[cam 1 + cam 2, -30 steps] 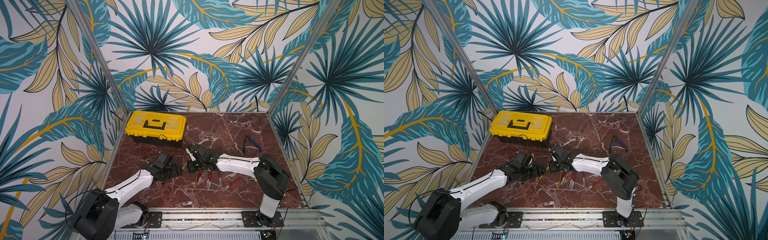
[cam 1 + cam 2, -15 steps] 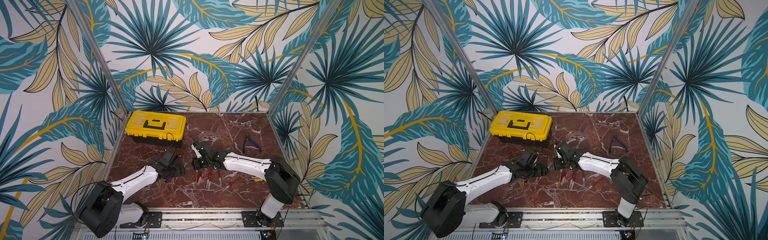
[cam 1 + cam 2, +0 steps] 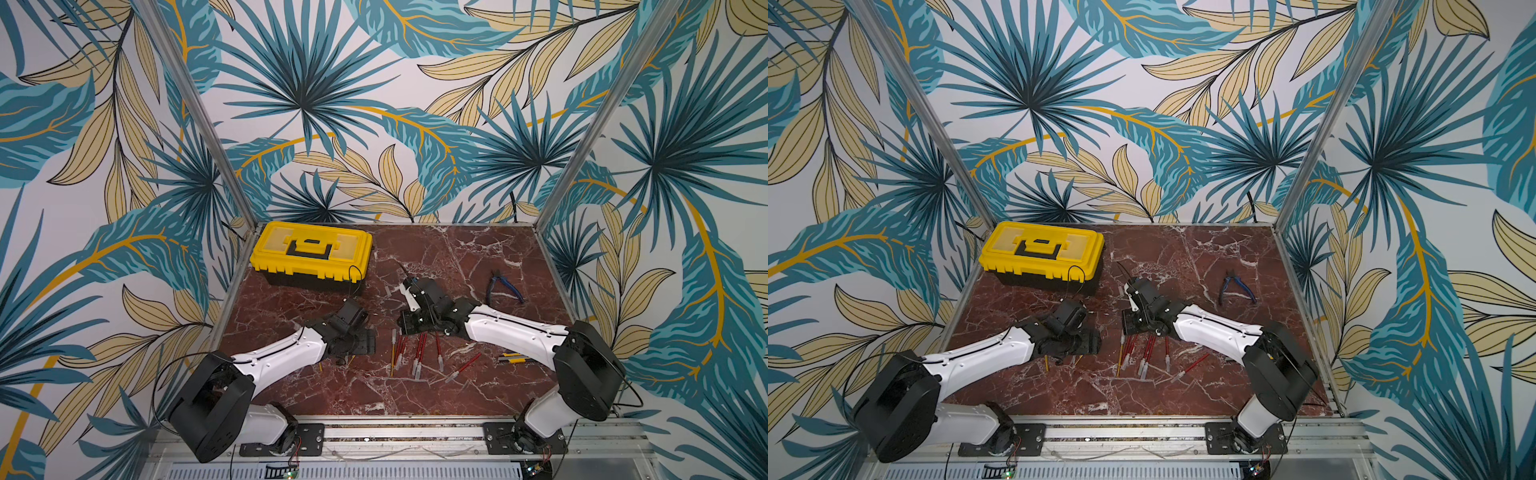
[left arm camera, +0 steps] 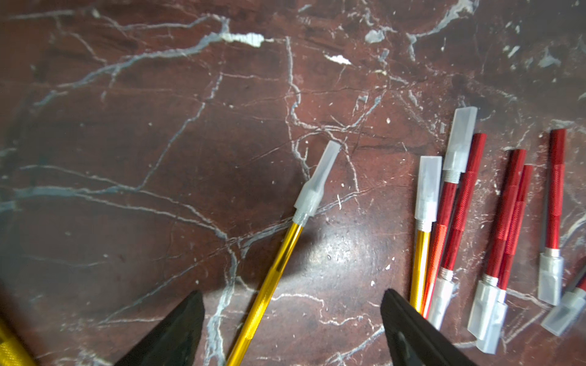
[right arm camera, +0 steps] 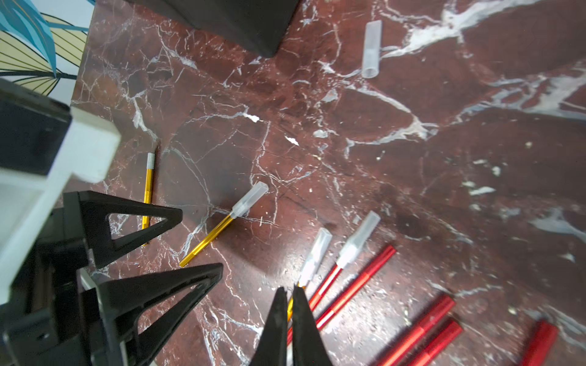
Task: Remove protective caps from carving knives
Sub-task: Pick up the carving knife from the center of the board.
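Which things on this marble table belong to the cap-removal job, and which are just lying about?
Job in hand: carving knives, red and yellow; protective caps on most of them; one loose cap.

Lying about: yellow toolbox; blue-handled pliers; utility knife.

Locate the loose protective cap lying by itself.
The loose cap shows in the right wrist view, lying alone on the marble table. It is near the corner of the toolbox base, well apart from the capped knives.
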Controlling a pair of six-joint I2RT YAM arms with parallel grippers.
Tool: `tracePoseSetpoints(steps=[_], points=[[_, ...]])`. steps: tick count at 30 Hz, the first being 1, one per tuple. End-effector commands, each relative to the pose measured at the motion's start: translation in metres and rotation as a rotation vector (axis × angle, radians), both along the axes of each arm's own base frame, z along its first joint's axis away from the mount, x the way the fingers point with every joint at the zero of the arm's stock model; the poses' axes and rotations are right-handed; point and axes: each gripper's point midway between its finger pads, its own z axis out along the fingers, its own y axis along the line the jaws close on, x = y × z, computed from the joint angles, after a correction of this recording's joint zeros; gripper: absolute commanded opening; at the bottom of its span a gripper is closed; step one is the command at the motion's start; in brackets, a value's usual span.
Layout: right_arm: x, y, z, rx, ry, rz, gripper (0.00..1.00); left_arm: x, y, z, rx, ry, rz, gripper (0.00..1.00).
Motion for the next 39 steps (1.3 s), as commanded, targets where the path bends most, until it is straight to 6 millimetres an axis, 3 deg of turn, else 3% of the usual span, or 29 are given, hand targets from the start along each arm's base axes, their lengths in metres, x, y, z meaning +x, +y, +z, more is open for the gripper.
tracePoseSetpoints(steps=[1,6,10,21,30,35,39], points=[[-0.007,-0.013,-0.002,-0.023,0.004,-0.004,0.1,0.007,-0.002,0.004,0.04,-0.018,-0.005,0.89],[-0.009,-0.019,0.002,-0.014,-0.005,-0.014,0.1,0.013,0.002,-0.004,0.092,-0.017,0.016,0.87],[-0.011,-0.023,0.002,-0.013,-0.006,-0.018,0.1,0.017,0.001,-0.008,0.111,-0.009,0.023,0.8],[-0.01,-0.025,0.0,-0.01,-0.003,-0.024,0.1,0.017,0.001,-0.023,0.149,0.028,0.016,0.38],[-0.012,-0.022,0.0,0.009,0.012,-0.023,0.1,0.017,0.002,-0.027,0.16,0.032,0.013,0.12],[-0.015,-0.02,0.004,0.039,0.016,-0.021,0.14,0.018,0.0,-0.022,0.147,0.024,0.01,0.01],[-0.017,-0.02,0.011,0.074,0.021,-0.019,0.16,0.027,-0.013,-0.002,0.092,-0.015,-0.015,0.0]])
